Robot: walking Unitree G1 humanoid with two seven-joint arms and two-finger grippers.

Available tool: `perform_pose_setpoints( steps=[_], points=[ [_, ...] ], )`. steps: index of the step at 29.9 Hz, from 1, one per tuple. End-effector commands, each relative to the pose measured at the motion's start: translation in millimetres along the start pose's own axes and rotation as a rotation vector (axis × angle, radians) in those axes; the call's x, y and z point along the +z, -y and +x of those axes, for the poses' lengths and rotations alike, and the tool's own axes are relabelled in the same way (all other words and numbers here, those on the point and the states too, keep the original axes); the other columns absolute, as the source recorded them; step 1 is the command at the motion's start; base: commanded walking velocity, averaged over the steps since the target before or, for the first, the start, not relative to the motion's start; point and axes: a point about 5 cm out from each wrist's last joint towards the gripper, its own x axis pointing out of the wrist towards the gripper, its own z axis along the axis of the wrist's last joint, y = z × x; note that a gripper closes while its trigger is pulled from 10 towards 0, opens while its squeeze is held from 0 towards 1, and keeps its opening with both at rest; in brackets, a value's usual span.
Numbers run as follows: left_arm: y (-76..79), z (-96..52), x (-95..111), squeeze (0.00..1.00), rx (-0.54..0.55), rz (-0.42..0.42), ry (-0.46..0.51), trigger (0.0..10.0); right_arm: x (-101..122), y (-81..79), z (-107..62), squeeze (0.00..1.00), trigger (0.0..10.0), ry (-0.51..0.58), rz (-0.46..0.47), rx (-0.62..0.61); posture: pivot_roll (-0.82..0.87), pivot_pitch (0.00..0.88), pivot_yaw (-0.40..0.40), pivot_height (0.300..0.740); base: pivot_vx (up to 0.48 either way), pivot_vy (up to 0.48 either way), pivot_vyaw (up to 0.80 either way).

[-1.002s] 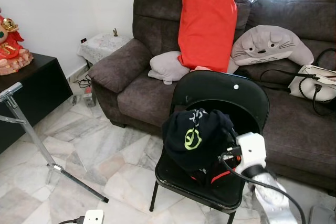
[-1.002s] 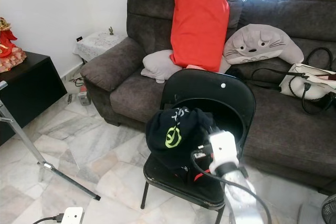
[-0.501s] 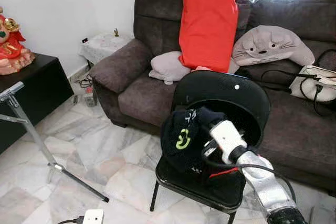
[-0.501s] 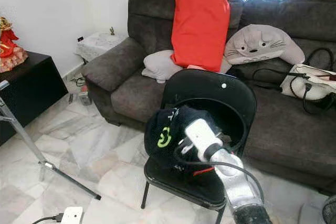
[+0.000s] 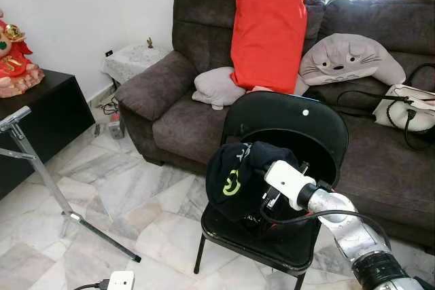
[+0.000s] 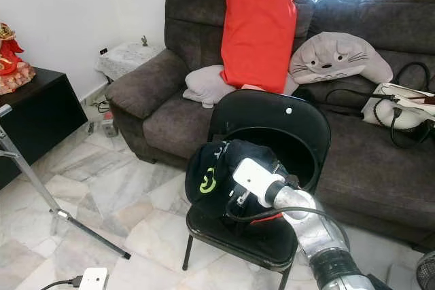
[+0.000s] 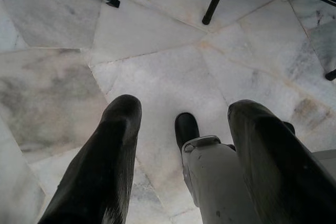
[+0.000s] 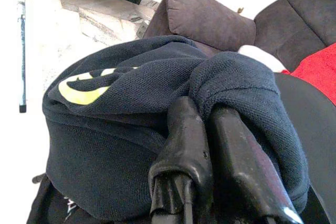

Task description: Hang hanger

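A dark navy garment (image 5: 234,178) with a yellow-green logo lies bunched on the seat of a black chair (image 5: 319,127). A thin red strip (image 6: 270,220) peeks out beneath it; I cannot tell what it is. My right gripper (image 8: 205,109) is pushed into the garment from the chair's right side, its white wrist (image 5: 289,181) just behind. Its fingers (image 8: 184,129) lie close together, with a fold of the garment (image 8: 131,93) wrapped over their tips. My left gripper (image 7: 184,108) hangs open above the marble floor.
A dark brown sofa (image 5: 163,86) stands right behind the chair, with a red cushion (image 5: 268,25), a grey plush pillow (image 5: 350,59) and a handbag (image 5: 408,103). At the left are a black cabinet (image 5: 41,113) and a metal stand leg (image 5: 61,202). The white top of my left gripper is above the floor.
My right arm has swung in from the chair's front right corner and reached leftward into the garment. The garment has shifted a little to the left.
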Motion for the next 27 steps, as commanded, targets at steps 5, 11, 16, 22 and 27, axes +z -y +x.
perform_pose_setpoints(
  steps=[5, 11, 16, 22, 27],
  points=[
    [-2.2, -0.5, -3, 0.00, 0.002, 0.004, -0.018, 10.0, 3, 1.8, 1.4, 0.00, 10.0, 0.009, -0.010, -0.001, -0.07, 0.000, 0.062, 0.740, 0.000, 0.000, 0.00],
    [-2.2, -0.5, -3, 0.00, 0.002, 0.004, -0.018, 10.0, 3, 1.8, 1.4, 0.00, 10.0, 0.009, -0.010, -0.001, -0.07, 0.000, 0.062, 0.740, 0.000, 0.000, 0.00],
    [-2.2, -0.5, -3, 0.00, 0.002, 0.004, -0.018, 10.0, 3, 1.8, 1.4, 0.00, 10.0, 0.009, -0.010, -0.001, -0.07, 0.000, 0.062, 0.740, 0.000, 0.000, 0.00],
    [-2.2, -0.5, -3, 0.00, 0.002, 0.005, -0.018, 10.0, 2, 4.3, 2.2, 0.00, 10.0, 0.011, -0.016, -0.003, -0.07, 0.000, 0.062, 0.740, 0.000, 0.000, 0.00],
    [-2.9, -0.3, -1, 0.00, 0.002, 0.012, -0.015, 10.0, 32, 43.3, -5.8, 1.00, 10.0, 0.248, 0.203, -0.296, -0.08, 0.000, 0.070, 0.740, 0.000, 0.000, 0.00]
  ],
)
